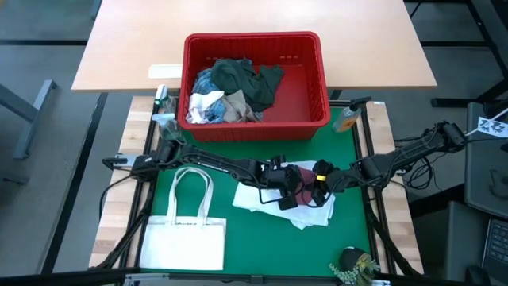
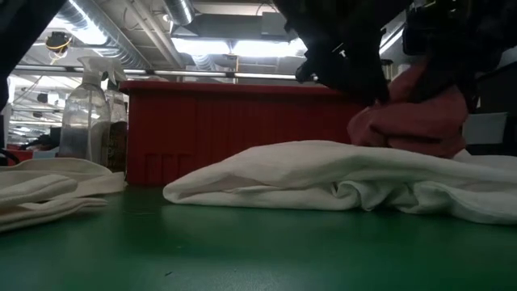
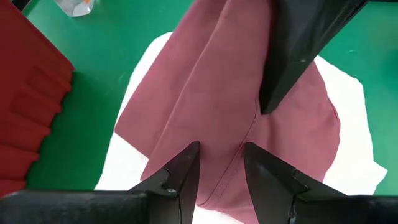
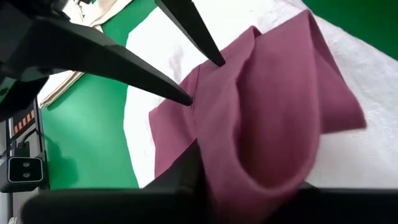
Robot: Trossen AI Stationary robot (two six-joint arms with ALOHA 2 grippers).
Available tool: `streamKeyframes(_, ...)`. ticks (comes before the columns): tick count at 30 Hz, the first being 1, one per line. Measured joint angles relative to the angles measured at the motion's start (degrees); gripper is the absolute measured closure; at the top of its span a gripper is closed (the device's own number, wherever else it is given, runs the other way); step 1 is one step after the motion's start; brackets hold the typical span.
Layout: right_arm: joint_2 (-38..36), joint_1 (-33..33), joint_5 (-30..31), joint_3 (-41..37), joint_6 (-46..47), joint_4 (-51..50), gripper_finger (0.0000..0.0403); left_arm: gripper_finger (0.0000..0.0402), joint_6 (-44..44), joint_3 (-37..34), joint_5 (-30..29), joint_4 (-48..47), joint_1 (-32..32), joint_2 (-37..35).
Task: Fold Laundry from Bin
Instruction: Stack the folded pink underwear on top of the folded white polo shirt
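A maroon garment (image 1: 302,187) lies partly bunched on a white cloth (image 1: 266,199) spread on the green mat, and the low view shows the maroon garment (image 2: 412,121) raised above that cloth (image 2: 323,174). My left gripper (image 1: 279,180) and my right gripper (image 1: 319,179) meet over it from either side, the right nearly shut on the maroon cloth, the left part open at it. The red bin (image 1: 255,48) stands beyond the mat's far edge. It holds more laundry: dark green, white, blue and beige pieces (image 1: 230,91). My left gripper has a seamed fold of the maroon garment (image 3: 225,177) between its two fingers, slanting down from the table's left. The right wrist view shows its fingertips (image 4: 186,98) at the garment's edge (image 4: 200,84). Below them the cloth spreads over the white cloth. My right gripper has a rounded fold of the maroon garment (image 4: 261,168) between its fingers, slanting down from the table's right. The cloth covers one finger, so the exact place of contact is hidden. The fold stands up loosely and the rest lies on the white cloth (image 4: 373,149).
A flat white tote bag (image 1: 185,230) with handles lies on the mat's near left. A clear spray bottle (image 2: 85,121) stands left of the bin, an orange-tinted bottle (image 1: 346,119) at its right corner. A small plant (image 1: 353,266) sits near the front right. Bare green mat surrounds the cloths.
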Motion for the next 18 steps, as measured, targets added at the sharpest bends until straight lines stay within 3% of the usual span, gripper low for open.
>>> streamKeyframes(10,0.0,0.0,0.23,0.0,-0.59,-5.34,0.0259,0.0281,0.01,0.0,0.11,0.13,-0.26,0.0)
streamKeyframes(18,-3.85,-0.79,1.04,0.0,-0.31,-10.73,0.0246,0.0281,0.0,0.0,0.11,0.15,-0.26,0.0)
